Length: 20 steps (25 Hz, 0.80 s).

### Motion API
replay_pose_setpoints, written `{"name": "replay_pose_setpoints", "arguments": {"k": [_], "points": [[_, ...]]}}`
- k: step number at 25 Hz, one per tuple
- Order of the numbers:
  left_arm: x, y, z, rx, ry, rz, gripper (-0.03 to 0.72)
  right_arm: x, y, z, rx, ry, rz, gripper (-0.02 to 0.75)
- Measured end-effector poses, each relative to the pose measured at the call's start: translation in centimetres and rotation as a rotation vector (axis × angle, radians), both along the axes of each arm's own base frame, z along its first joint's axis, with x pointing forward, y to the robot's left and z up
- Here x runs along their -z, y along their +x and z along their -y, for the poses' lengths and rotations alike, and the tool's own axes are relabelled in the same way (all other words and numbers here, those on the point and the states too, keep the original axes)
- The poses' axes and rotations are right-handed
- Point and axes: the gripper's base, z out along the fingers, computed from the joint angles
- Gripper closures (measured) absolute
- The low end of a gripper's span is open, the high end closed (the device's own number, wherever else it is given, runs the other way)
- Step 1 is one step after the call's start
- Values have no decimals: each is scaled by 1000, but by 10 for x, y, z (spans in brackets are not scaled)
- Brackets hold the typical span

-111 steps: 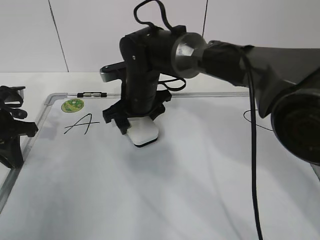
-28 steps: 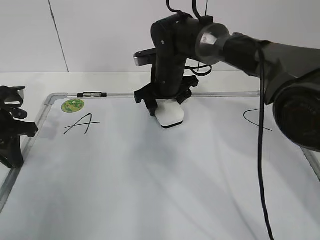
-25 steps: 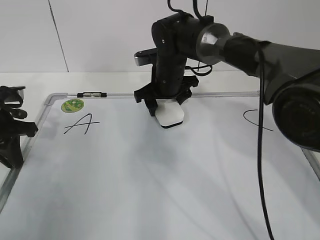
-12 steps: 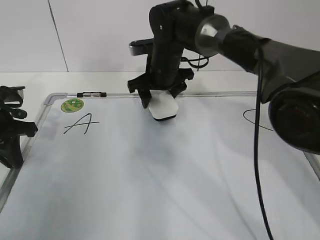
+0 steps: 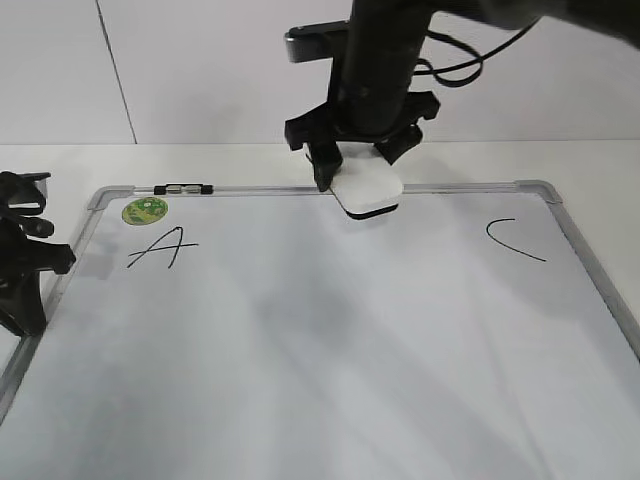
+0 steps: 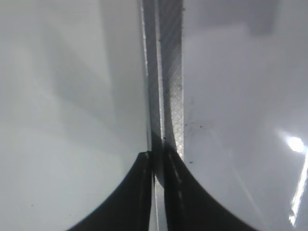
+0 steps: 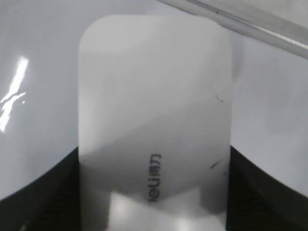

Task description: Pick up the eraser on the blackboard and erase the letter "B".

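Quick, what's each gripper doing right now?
Left gripper: closed on the blackboard frame.
Right gripper: holding the eraser.

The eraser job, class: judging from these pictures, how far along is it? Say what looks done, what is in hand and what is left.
Done: between the letter A and the letter C the blackboard shows no B, only bare white. In hand: the right gripper holds the eraser by the board's top frame. Left: probably just setting the eraser down. The left gripper sits shut at the board's left edge.
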Motion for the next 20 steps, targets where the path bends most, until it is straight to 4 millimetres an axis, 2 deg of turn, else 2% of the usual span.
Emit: {"name": "replay_pose_setpoints", "arguments": {"k": [4,7,11,15,20], "points": [[0,0,0,-2,-3,0,640,-28,-28,28,36,1,-7,180],[0,0,0,-4,-5,0,640,-40,-45,59,102,-6,-22,180],[0,0,0,-4,-5,0,640,-46,-68,101,191,-21,-50,180],[0,0,0,-4,-5,0,640,-31,-92,134,257,-54,-120,180],[0,0,1,-7,-10,-3,640,2,-116,157,301,-68,-135,180]]}}
